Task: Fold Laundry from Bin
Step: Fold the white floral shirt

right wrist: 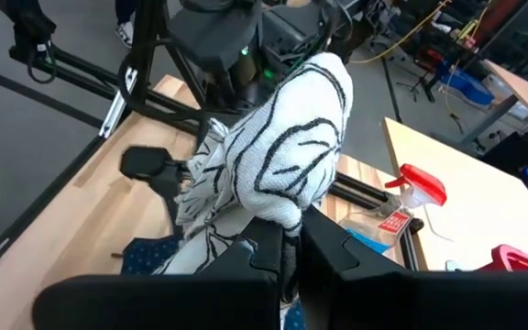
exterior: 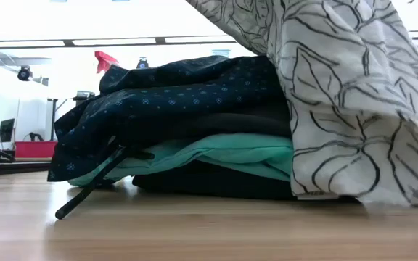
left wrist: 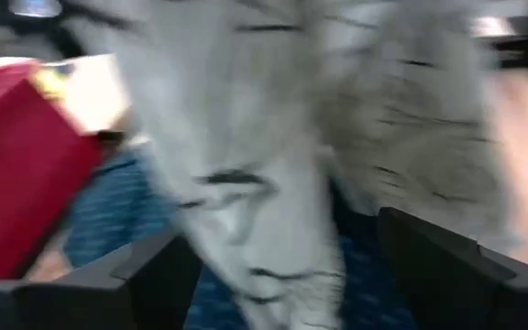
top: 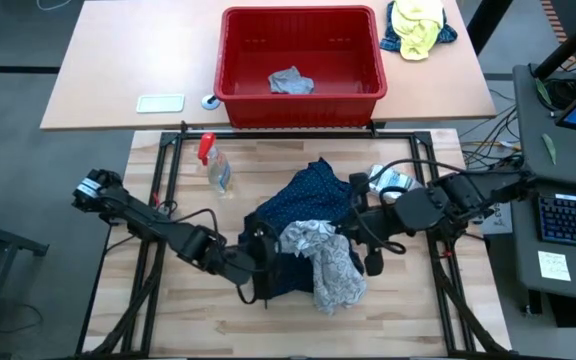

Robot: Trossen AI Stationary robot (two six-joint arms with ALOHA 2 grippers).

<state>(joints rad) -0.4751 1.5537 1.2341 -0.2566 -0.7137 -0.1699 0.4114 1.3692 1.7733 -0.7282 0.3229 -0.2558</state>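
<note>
In red bin (top: 236, 55), one grey garment (top: 291, 81)

A white leaf-patterned garment (top: 326, 262) hangs from the right gripper beside a pile of laundry (top: 303, 205) on the wooden table: a navy dotted piece (exterior: 173, 101) on top, turquoise (exterior: 223, 154) and black layers beneath. In the red bin (top: 301, 100), one small grey garment (top: 290, 81) is left.
</note>
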